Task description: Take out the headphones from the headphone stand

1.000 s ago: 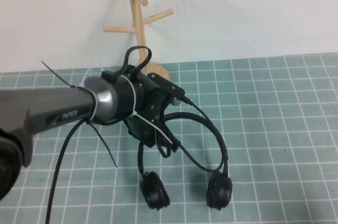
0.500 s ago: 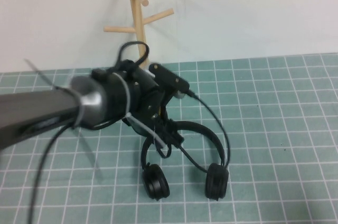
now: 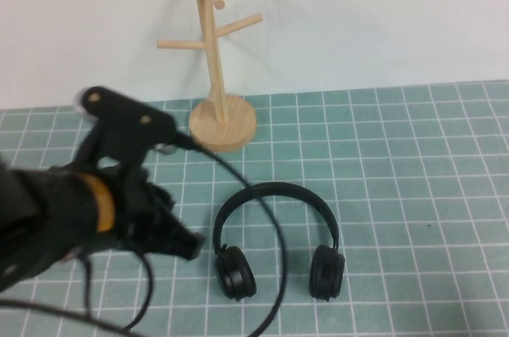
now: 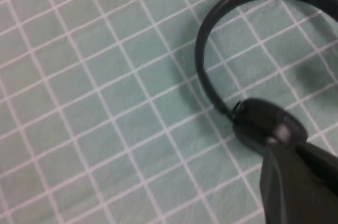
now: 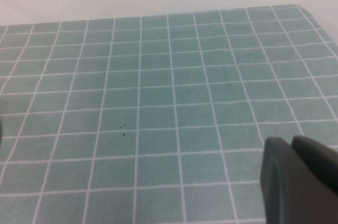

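On the green mat (image 3: 413, 162), headphones (image 3: 277, 235) are lying flat, apart from the stand (image 3: 216, 75); left gripper (image 3: 187, 243) hovering beside them, grip state indeterminable; right gripper (image 5: 298, 182) likewise indeterminable.

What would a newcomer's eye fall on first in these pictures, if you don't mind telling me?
Most likely the black headphones, lying flat on the green grid mat with both ear cups toward the robot, off the wooden headphone stand that rises bare behind them at the wall. Next, the left gripper on its blurred dark arm, just left of the headphones and holding nothing. The right gripper shows only in its own wrist view, over bare mat.
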Controlling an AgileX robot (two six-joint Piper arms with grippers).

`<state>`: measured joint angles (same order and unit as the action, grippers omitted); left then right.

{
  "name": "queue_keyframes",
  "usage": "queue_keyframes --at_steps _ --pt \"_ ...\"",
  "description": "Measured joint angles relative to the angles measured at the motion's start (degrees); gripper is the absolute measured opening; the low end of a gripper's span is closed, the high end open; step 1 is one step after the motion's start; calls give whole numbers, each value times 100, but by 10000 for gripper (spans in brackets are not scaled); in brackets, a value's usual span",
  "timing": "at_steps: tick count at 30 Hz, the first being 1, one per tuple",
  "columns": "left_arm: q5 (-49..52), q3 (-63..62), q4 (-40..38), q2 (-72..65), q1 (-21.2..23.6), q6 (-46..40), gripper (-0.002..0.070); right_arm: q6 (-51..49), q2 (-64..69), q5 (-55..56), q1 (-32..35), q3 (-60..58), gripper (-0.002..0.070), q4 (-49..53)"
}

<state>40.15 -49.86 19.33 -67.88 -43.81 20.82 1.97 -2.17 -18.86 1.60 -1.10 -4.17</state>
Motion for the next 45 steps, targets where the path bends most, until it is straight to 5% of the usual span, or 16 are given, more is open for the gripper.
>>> queue_keyframes --at_steps 12,19,23,28,33,39,45 --pt "646 158 48 367 0 62 -1 0 0 0 0 0 -6 0" --pt "-216 902 555 1029 129 650 -2 0 0 0 0 0 -6 0" --pt "-859 1725 178 2167 1000 583 -3 0 0 0 0 0 -6 0" --pt "-2727 3022 -1316 3734 2506 -1716 -3 0 0 0 0 0 -6 0" --pt "-4136 4248 -2004 5208 3575 -2443 -3 0 0 0 0 0 -6 0" --pt "-4087 5096 -2061 6645 4180 -2365 -3 0 10 0 0 0 -6 0" --pt "-2925 5122 -2069 6848 4246 -2282 -4 0 5 0 0 0 -6 0"
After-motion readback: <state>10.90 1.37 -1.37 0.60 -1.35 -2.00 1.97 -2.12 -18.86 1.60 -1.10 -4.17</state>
